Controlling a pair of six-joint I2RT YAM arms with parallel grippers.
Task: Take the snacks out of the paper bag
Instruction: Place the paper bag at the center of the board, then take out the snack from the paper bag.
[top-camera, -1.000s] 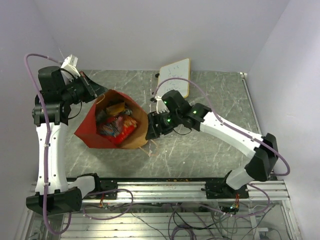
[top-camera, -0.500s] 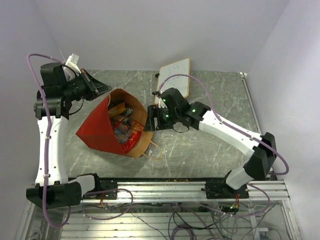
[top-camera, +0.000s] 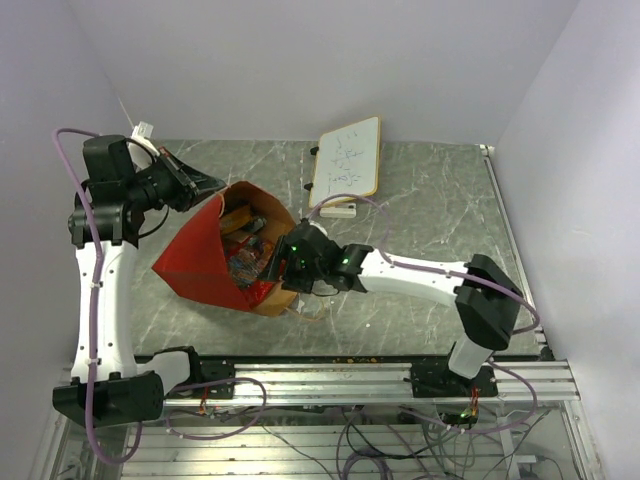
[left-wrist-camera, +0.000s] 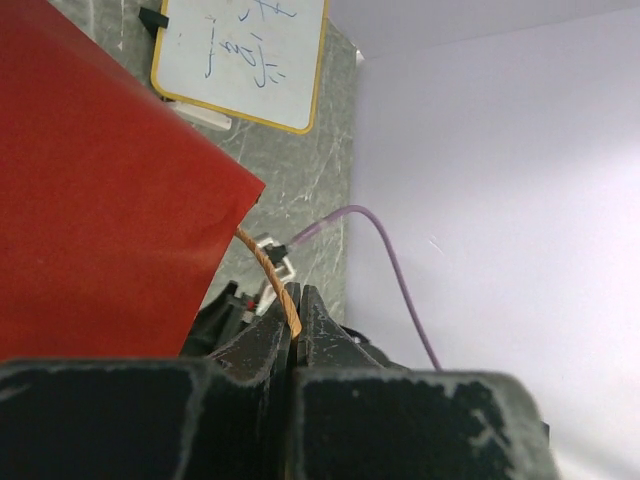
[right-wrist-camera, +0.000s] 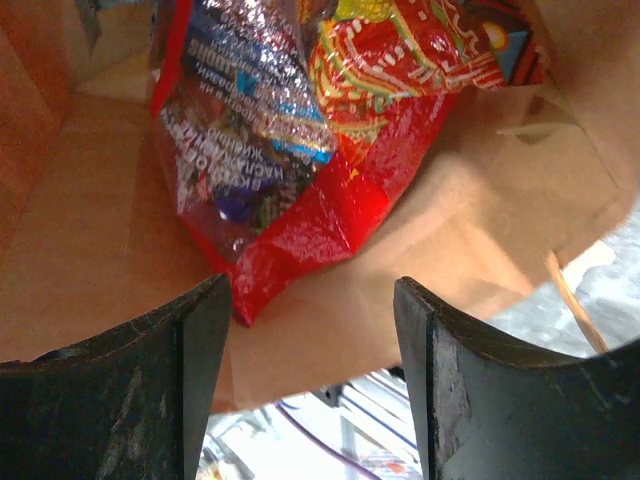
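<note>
The paper bag (top-camera: 195, 268) lies tilted on the table, red outside, brown inside, its mouth facing right and up. My left gripper (top-camera: 212, 183) is shut on its twisted paper handle (left-wrist-camera: 268, 272) and holds the bag's upper edge up. The red side of the bag (left-wrist-camera: 90, 200) fills the left part of the left wrist view. My right gripper (top-camera: 283, 262) is open at the bag's mouth, just short of the snacks. The red crinkly packet (right-wrist-camera: 300, 170) lies inside on the brown paper (right-wrist-camera: 440, 230), with small bright wrappers (right-wrist-camera: 420, 40) behind it. More snacks (top-camera: 245, 240) show in the top view.
A small whiteboard (top-camera: 348, 157) with a yellow frame lies at the back of the table; it also shows in the left wrist view (left-wrist-camera: 240, 55). The second bag handle (top-camera: 308, 308) lies loose on the table under my right arm. Walls stand close at the back and left.
My right arm has swung down and left, bringing its open gripper from beside the bag to the bag's mouth. The left gripper has kept its hold on the handle and tipped the bag a little more.
</note>
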